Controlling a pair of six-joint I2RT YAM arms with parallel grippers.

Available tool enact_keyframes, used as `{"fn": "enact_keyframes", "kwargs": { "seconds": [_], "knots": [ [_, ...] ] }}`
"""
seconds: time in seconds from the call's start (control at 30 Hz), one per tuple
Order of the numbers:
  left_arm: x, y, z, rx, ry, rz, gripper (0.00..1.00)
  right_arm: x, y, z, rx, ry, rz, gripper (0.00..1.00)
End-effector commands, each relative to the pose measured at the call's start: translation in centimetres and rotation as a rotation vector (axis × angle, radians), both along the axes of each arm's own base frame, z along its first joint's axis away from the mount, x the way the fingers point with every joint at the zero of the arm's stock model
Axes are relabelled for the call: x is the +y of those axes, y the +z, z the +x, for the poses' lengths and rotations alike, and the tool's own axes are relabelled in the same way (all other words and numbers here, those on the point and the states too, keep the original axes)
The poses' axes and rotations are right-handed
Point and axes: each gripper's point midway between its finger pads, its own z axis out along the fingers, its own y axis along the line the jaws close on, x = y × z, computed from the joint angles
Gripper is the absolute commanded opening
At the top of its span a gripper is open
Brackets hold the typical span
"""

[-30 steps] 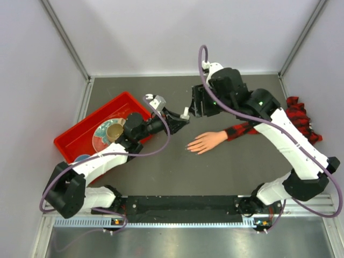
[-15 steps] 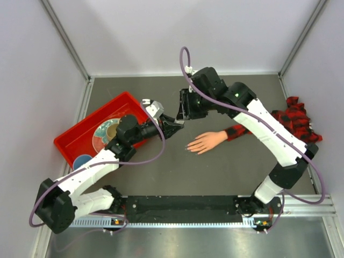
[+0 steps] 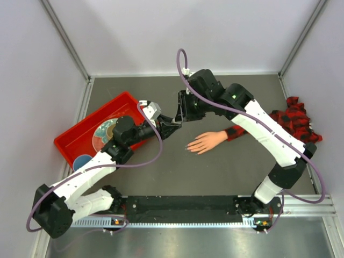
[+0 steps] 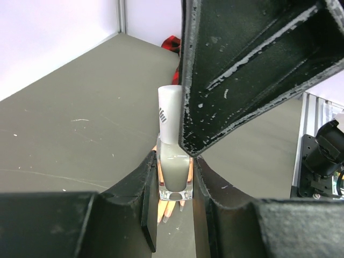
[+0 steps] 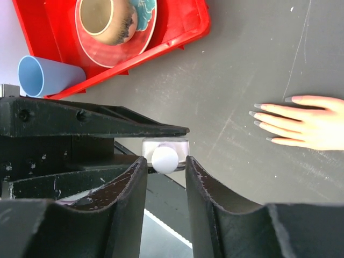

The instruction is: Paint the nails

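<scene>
Small clear white-capped polish bottle [image 4: 173,169], beside peach plaid-sleeved fake hand [image 3: 207,142], is clamped upright by left gripper [image 4: 174,180], presumably so right gripper [image 5: 165,167], fingers [image 5: 129,204] narrowly flanking cap [image 5: 164,159], contact unclear, can unscrew it.

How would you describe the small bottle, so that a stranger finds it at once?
Start at the red tray and go right to the tip of the left gripper. Clamped there is a small clear bottle; its tall white cap sets it apart.

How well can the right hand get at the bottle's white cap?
Probably yes: the left hand holds the nail polish bottle upright, and its white cap stands free between the right hand's fingers.
</scene>
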Motion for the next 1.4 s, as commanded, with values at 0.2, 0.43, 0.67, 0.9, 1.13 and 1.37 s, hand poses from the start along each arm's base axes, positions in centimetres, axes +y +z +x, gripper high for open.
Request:
{"fn": "enact_keyframes", "kwargs": {
  "seconds": [0.2,0.43,0.67,0.9,1.13,1.37],
  "knots": [
    [-0.2,1.6,-1.8,-0.099,-0.085,0.011,0.0,1.0,1.2,0.4,-0.038,0.025,0.02,0.26],
    [0.0,2.0,-1.2,-0.094,-0.054,0.004,0.0,0.9,0.8,0.2,-0.036,0.036,0.01,0.08],
    [-0.6,4.3,-4.4,-0.052,-0.218,-0.083,0.0,1.6,2.3,-2.5,-0.108,0.292,0.08,0.0],
    [1.0,8.7,-15.6,-0.058,-0.8,-0.155,0.0,1.6,5.0,-11.0,-0.406,0.939,0.352,0.0],
    [0.8,9.4,-14.8,-0.019,-0.717,-0.108,0.0,2.0,5.4,-9.8,-0.419,0.868,0.335,0.0],
    [2.3,7.1,-4.4,-0.075,-0.062,-0.017,0.0,-1.4,5.3,-1.0,-0.354,0.184,0.107,0.53]
  ]
}}
